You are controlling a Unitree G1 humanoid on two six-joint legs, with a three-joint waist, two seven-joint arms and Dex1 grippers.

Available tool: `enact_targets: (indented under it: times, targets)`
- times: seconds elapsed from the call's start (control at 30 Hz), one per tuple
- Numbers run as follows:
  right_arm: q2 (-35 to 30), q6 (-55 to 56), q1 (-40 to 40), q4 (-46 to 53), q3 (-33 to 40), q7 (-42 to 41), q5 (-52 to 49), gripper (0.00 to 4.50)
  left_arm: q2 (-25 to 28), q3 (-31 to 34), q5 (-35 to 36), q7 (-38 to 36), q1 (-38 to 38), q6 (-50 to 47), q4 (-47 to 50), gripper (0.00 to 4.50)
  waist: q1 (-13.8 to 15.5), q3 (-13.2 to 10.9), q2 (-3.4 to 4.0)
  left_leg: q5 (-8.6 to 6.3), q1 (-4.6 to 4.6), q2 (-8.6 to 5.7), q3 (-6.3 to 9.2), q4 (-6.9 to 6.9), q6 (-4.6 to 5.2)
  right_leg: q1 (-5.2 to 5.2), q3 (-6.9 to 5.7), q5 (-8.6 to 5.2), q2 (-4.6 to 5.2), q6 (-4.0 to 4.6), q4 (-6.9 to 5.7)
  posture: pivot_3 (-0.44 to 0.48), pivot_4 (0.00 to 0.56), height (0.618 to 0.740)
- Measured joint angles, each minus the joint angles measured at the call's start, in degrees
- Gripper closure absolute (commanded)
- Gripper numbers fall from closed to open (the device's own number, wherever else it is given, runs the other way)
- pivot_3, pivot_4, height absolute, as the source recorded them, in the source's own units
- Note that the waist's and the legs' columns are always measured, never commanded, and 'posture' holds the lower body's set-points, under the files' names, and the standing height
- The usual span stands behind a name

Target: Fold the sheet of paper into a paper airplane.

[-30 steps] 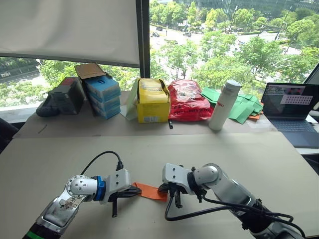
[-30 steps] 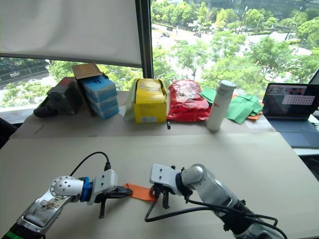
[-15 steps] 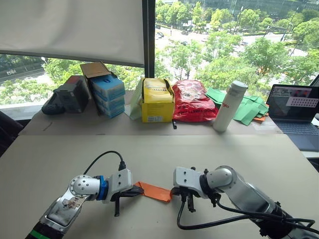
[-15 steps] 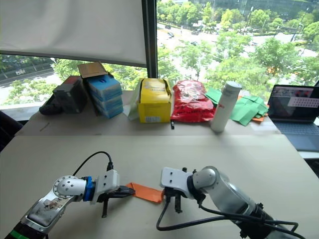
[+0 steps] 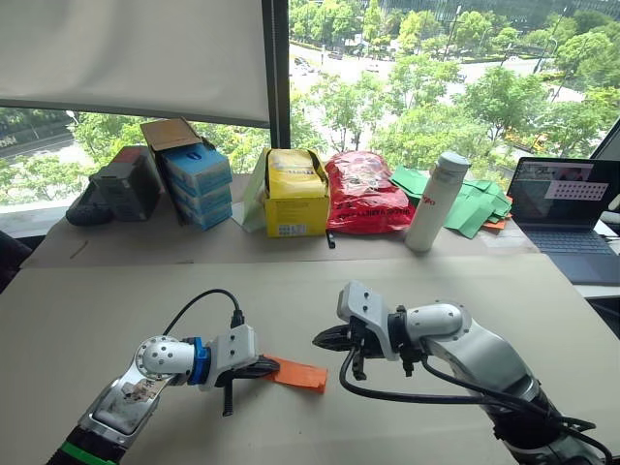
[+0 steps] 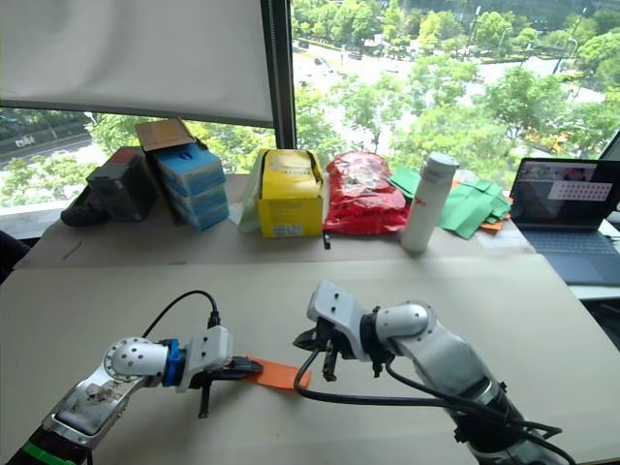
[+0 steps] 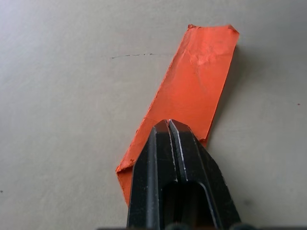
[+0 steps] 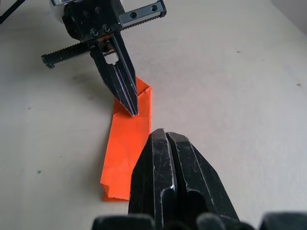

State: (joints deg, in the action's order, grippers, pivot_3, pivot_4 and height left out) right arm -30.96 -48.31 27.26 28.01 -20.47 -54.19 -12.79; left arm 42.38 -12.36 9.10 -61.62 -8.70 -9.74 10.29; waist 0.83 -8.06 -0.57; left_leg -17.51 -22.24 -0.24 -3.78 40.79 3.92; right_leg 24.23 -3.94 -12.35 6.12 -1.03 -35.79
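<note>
The bright orange folded strip of thin paper [image 7: 194,86], creased and slightly crumpled at its far end, lies flat on the matte beige surface [image 5: 291,291]. The left hand [image 7: 168,125], fingers pressed together, rests its black tips on the strip's near end. The right hand [image 8: 165,136], fingers also together and holding nothing, hovers just beside the strip's other end.

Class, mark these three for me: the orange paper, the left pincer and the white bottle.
orange paper [image 5: 298,374], left eye view, flat middle of the strip.
left pincer [image 8: 128,104], right wrist view, shut tips pressing the paper.
white bottle [image 5: 432,206], left eye view, middle of its body.
</note>
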Motion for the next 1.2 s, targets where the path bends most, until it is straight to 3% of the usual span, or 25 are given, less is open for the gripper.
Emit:
enact_targets:
  times: [0.27, 0.53, 0.8, 1.2]
  targets:
    - [0.6, 6.8, -0.8, -8.4, -12.5, 1.5, 5.9, 4.47, -0.1, -0.2, 0.0, -0.3, -0.6, -0.3, -0.2, 4.50, -0.2, -0.1, -0.02, 0.03, 0.00, 0.00, -0.02, 0.02, -0.05, 0.02, 0.00, -0.01, -0.10, 0.01, -0.05, 0.000, 0.150, 0.740]
    - [0.6, 9.1, -0.3, -9.7, -14.3, 1.3, 8.0, 4.47, -3.3, -3.7, -0.3, -1.5, -5.1, -1.7, -1.7, 4.50, -0.3, -0.1, -0.04, 0.05, 0.10, 0.04, -0.04, 0.01, -0.07, -0.05, 0.09, -0.01, -0.30, 0.01, -0.08, 0.000, 0.150, 0.740]
    - [0.5, 9.1, -0.1, -9.5, -14.7, 1.4, 8.6, 4.47, -3.2, -5.2, -2.1, -2.9, -6.7, -0.1, -4.2, 4.50, -0.3, -0.1, -0.04, 0.05, 0.22, 0.08, -0.03, 0.00, -0.08, -0.12, 0.16, -0.03, -0.34, 0.03, -0.07, 0.000, 0.150, 0.740]
    - [0.5, 9.1, -0.2, -9.2, -15.0, 1.7, 9.3, 4.47, 3.0, -1.1, -1.4, -3.7, -2.3, 3.6, -4.3, 4.50, -0.5, 0.0, 0.00, 0.04, 0.52, 0.12, -0.02, -0.10, -0.08, -0.10, 0.10, -0.08, 0.09, 0.12, -0.07, 0.000, 0.150, 0.740]
